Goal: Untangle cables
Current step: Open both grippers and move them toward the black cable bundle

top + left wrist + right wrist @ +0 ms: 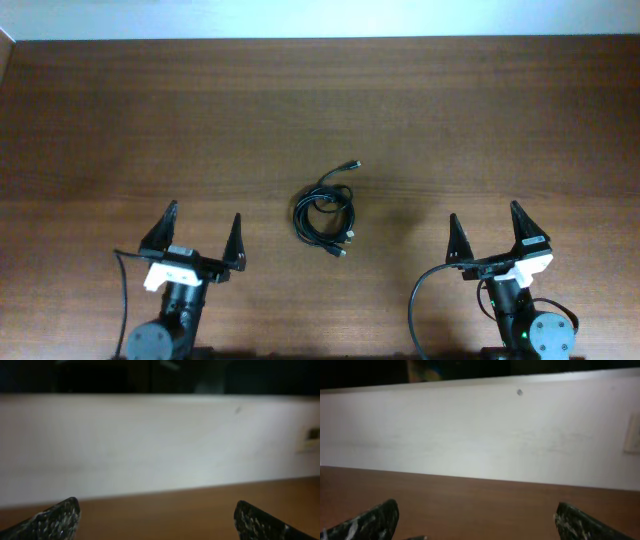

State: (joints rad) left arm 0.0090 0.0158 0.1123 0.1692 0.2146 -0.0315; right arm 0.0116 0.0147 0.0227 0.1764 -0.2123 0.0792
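Observation:
The cables [325, 212] lie as one small tangled coil of thin black cord in the middle of the wooden table, with plug ends sticking out at the upper right and lower right. My left gripper [204, 228] is open and empty at the near left, well apart from the coil. My right gripper [484, 228] is open and empty at the near right, also apart from it. In the left wrist view [156, 517] and the right wrist view [476, 517] the spread fingertips show over the wood; the cables are out of view there, but for a plug end just showing at the bottom edge of the right wrist view.
A white wall [160, 445] runs along the far edge of the brown table [150, 130]. Thicker black arm wires loop beside each arm base, such as the one by the right arm [418, 300].

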